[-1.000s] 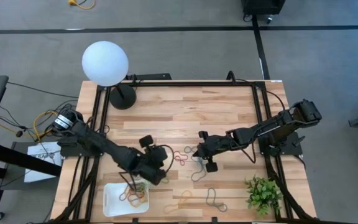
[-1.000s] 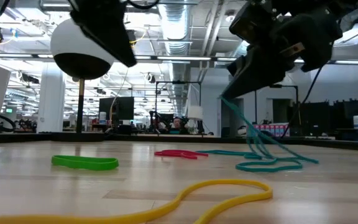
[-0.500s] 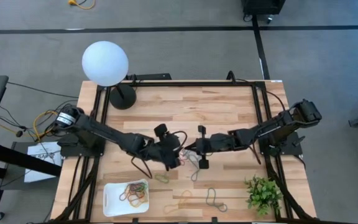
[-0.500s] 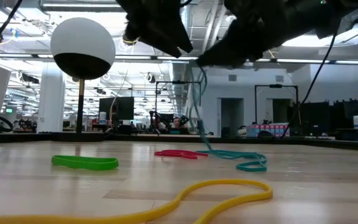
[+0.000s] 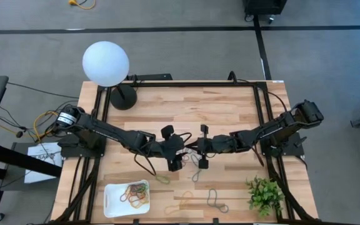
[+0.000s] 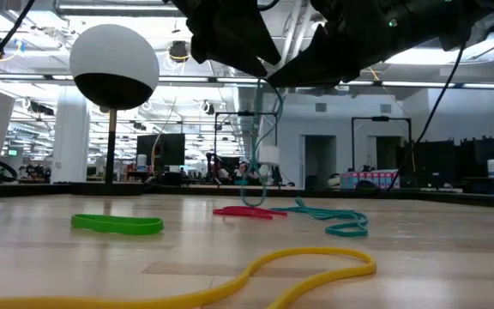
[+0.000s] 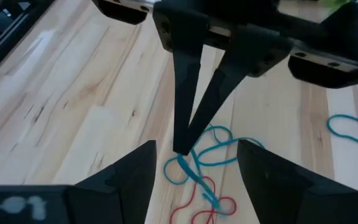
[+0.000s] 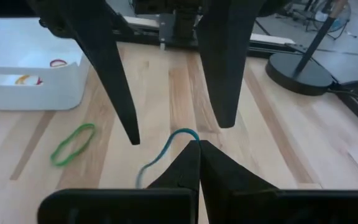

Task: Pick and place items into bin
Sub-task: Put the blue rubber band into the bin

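A teal rubber band [image 6: 260, 146] hangs from my right gripper [image 8: 197, 144], which is shut on it above the table's middle [image 5: 192, 150]. My left gripper [image 7: 196, 163] is open and faces the right one [image 5: 183, 152]. Its fingers [image 8: 120, 93] stand on either side of the right gripper's tips and the band, touching neither. The white bin [image 5: 127, 197] sits near the front edge with several bands in it. Red [image 6: 247, 212], green [image 6: 118, 225] and yellow [image 6: 307, 262] bands lie flat on the wood. My right gripper pinches the top of the teal band's loop [image 8: 182, 133] between its two fingertips [image 7: 182, 140]. The fingers come slanting down from the table's right side. The band hangs slack below them, and its lower end [image 7: 213, 146] seems to rest on the table beside the red band.
A white globe lamp [image 5: 106, 63] stands at the far left corner, and a green plant [image 5: 264, 194] at the near right. More loose bands [image 5: 216, 200] lie along the front edge. Another teal band [image 7: 353, 130] lies right of the grippers. Bare wood spreads toward the far edge.
My left gripper has moved a little to the right near the table's middle, now facing the right gripper. My right gripper has tipped upward and drawn the teal band higher. The band now hangs nearly straight, with less of it on the table.
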Robot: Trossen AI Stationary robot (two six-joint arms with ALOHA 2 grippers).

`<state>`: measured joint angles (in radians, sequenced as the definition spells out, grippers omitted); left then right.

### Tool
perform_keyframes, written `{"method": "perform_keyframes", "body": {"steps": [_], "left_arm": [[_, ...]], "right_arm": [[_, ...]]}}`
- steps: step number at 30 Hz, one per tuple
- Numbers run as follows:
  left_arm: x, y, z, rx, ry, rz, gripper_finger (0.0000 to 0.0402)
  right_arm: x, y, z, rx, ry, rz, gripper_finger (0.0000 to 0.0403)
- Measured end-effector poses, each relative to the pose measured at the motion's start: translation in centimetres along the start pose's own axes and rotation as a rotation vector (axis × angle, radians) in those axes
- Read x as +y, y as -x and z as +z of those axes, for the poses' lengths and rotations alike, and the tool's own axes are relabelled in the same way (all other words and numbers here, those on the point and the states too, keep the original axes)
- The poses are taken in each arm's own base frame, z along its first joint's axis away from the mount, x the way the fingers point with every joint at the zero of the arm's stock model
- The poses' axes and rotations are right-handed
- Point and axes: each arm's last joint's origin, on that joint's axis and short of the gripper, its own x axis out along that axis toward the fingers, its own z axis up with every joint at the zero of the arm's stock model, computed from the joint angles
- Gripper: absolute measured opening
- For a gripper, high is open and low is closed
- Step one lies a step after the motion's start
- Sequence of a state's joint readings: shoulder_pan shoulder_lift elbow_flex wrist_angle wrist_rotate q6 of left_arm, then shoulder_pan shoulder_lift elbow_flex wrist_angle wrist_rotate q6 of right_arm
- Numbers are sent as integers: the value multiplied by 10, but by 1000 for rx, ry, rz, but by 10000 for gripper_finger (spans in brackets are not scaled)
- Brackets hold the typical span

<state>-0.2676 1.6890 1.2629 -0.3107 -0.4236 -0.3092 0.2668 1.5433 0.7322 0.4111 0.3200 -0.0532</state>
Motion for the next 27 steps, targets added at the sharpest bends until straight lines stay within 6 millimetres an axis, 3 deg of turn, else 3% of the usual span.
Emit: {"method": "perform_keyframes", "body": {"steps": [9, 12, 21, 27], "left_arm": [[1, 0, -1, 13, -15, 12, 201], [1, 0, -1, 12, -18, 15, 166], [2, 0, -5, 47, -34, 24, 13], [2, 0, -6, 53, -37, 27, 6]], "right_arm": [[0, 0, 5, -48, -15, -2, 0], [0, 0, 5, -48, -10, -1, 0], [0, 0, 5, -48, -8, -2, 0], [0, 0, 5, -45, -37, 0, 1]]}}
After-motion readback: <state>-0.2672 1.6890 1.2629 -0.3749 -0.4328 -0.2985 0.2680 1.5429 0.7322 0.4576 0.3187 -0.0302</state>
